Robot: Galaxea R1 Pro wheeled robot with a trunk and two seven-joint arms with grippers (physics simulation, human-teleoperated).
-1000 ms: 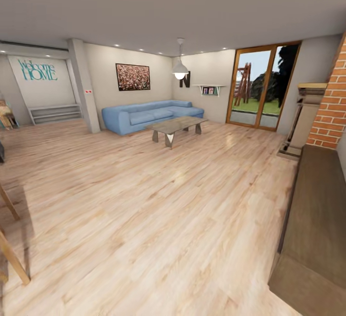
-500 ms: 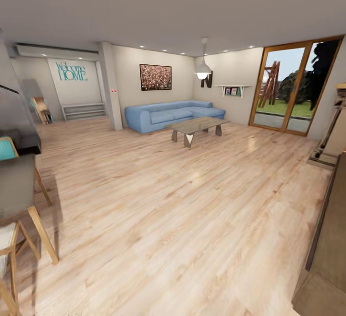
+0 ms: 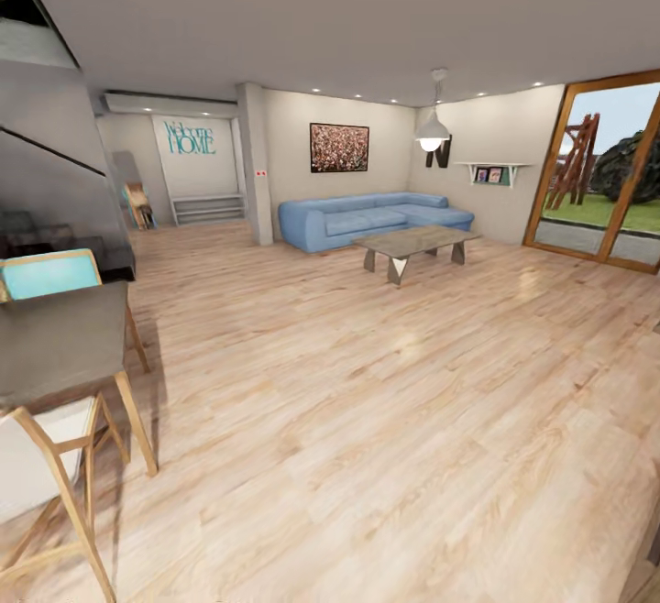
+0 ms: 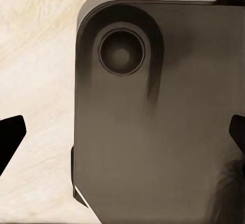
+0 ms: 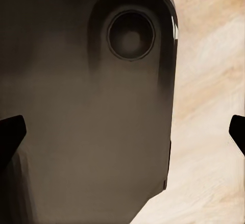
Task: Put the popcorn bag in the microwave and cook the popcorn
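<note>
I am in the wood-floored lounge, not the kitchen; the popcorn bag, the microwave and the steel countertop are out of view. In the left wrist view my left gripper [image 4: 122, 134] is open, with one dark fingertip [image 4: 10, 138] at each side edge above my grey base and the floor. In the right wrist view my right gripper [image 5: 122, 132] is also open, with its fingertips [image 5: 10, 132] wide apart and nothing between them.
A grey table [image 3: 55, 342] with a white-seated wooden chair [image 3: 41, 465] and a teal chair [image 3: 46, 275] stands close at the left. Behind it is a dark slanted structure [image 3: 55, 172]. Across the open wood floor [image 3: 367, 401] are a blue sofa [image 3: 371, 220], a low coffee table [image 3: 412, 244] and a glass door [image 3: 610, 181].
The camera has swung left, so the sofa and door slid right in the picture. The table and chairs came in at the left, and the brick fireplace and dark ledge left at the right.
</note>
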